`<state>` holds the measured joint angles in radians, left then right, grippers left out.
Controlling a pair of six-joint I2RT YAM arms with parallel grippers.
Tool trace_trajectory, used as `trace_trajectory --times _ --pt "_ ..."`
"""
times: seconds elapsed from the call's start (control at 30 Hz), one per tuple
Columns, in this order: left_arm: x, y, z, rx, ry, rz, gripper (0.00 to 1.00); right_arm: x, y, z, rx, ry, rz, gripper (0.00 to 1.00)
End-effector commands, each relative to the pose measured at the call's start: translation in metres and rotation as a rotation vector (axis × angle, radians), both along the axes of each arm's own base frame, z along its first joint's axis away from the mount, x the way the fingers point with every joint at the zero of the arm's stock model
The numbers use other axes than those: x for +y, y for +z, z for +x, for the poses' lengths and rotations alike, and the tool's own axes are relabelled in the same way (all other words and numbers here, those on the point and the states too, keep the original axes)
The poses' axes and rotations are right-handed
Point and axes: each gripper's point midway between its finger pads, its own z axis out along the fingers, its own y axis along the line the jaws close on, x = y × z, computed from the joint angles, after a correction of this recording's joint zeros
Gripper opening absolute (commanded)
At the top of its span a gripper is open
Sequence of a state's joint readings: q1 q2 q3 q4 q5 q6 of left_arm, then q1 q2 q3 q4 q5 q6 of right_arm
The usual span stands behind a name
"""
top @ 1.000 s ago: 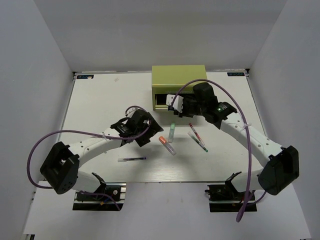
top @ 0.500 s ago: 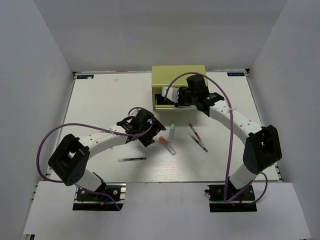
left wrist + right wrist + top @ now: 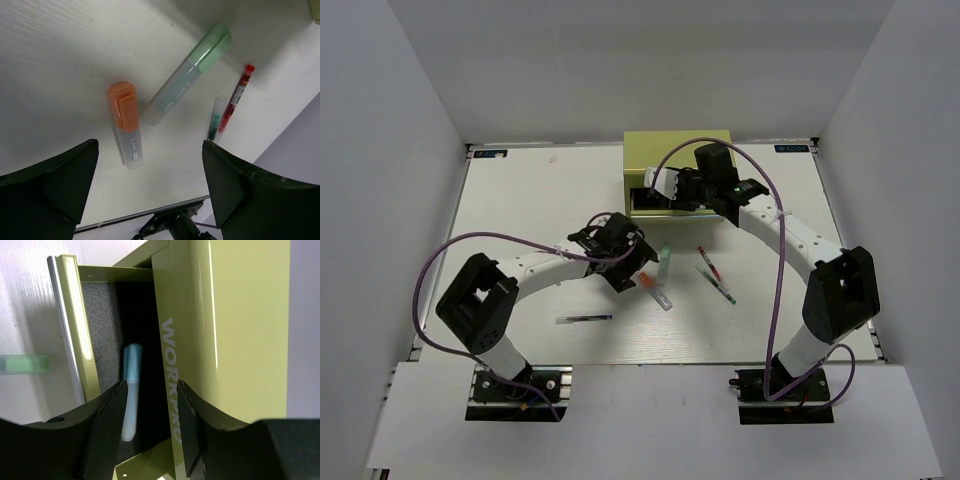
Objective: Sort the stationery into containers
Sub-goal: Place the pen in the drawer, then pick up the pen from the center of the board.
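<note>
The yellow-green chest (image 3: pixel 677 158) stands at the back with its lower drawer (image 3: pixel 70 325) pulled out. My right gripper (image 3: pixel 660 192) hangs over that drawer, open, jaws empty (image 3: pixel 150 387). A blue-capped marker (image 3: pixel 129 390), blurred, lies on the drawer's dark lining just beside the left finger. My left gripper (image 3: pixel 636 264) is open above the table (image 3: pixel 149 150), with the orange-capped marker (image 3: pixel 125 125) and green-capped marker (image 3: pixel 187 77) beyond its fingers. A red pen (image 3: pixel 234 97) and a green pen (image 3: pixel 215 120) lie side by side. A dark-blue pen (image 3: pixel 584 319) lies apart at the front left.
The chest's lettered front (image 3: pixel 170 375) is close to my right finger. The green marker's cap (image 3: pixel 25 363) shows on the table just outside the drawer front. The table's near edge (image 3: pixel 150 212) shows at the bottom of my left wrist view.
My right gripper moved over the open drawer and opened, and the blue-capped marker left its jaws for the drawer. My left arm swung right toward the orange-capped marker.
</note>
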<state>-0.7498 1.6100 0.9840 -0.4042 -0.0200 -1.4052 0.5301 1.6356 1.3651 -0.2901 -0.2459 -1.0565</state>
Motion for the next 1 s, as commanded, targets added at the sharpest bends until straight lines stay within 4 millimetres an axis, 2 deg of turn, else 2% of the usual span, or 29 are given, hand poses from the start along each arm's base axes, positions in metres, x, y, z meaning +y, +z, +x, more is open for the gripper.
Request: trace_trajectory --times 0.0,0.03,0.07,0.1,0.17,0.23,0.33,0.37,0.5,0.63,0.7,0.77,0.97 --pt "-0.01 0.011 0.004 0.0 -0.006 -0.012 0.94 0.004 0.031 -0.001 -0.017 0.005 0.071 0.5" --pt "-0.01 0.014 0.005 0.001 -0.006 -0.011 0.94 0.005 0.033 -0.002 -0.011 0.003 0.078 0.5" --pt "-0.009 0.002 -0.003 0.036 -0.015 0.022 0.9 0.003 0.039 -0.005 0.005 -0.014 0.107 0.49" --pt "-0.009 0.005 -0.002 0.036 -0.015 0.023 0.88 0.004 0.04 -0.007 0.016 -0.015 0.117 0.49" --pt "-0.007 0.0 -0.006 0.068 -0.02 0.042 0.84 0.001 0.045 -0.011 0.035 -0.034 0.151 0.44" --pt "-0.006 -0.009 -0.01 0.104 -0.024 0.065 0.76 -0.004 0.049 -0.018 0.063 -0.053 0.186 0.41" --pt "-0.002 -0.02 -0.014 0.142 -0.024 0.101 0.7 -0.012 0.046 -0.026 0.092 -0.079 0.216 0.38" --pt "-0.007 -0.016 -0.014 0.133 -0.033 0.093 0.7 -0.012 0.045 -0.029 0.102 -0.079 0.222 0.36" --pt "-0.013 -0.023 -0.008 0.162 -0.024 0.115 0.67 -0.022 0.039 -0.041 0.135 -0.1 0.246 0.36" --pt "-0.011 -0.033 -0.004 0.206 -0.013 0.186 0.67 -0.03 0.037 -0.049 0.153 -0.118 0.262 0.36" --pt "-0.012 -0.034 -0.008 0.241 -0.022 0.221 0.67 -0.033 0.038 -0.05 0.154 -0.125 0.271 0.36" --pt "-0.008 -0.043 -0.012 0.281 -0.022 0.261 0.66 -0.034 0.039 -0.054 0.151 -0.124 0.278 0.36" --pt "0.0 -0.049 -0.028 0.34 -0.034 0.307 0.57 -0.043 0.037 -0.055 0.151 -0.147 0.292 0.36"
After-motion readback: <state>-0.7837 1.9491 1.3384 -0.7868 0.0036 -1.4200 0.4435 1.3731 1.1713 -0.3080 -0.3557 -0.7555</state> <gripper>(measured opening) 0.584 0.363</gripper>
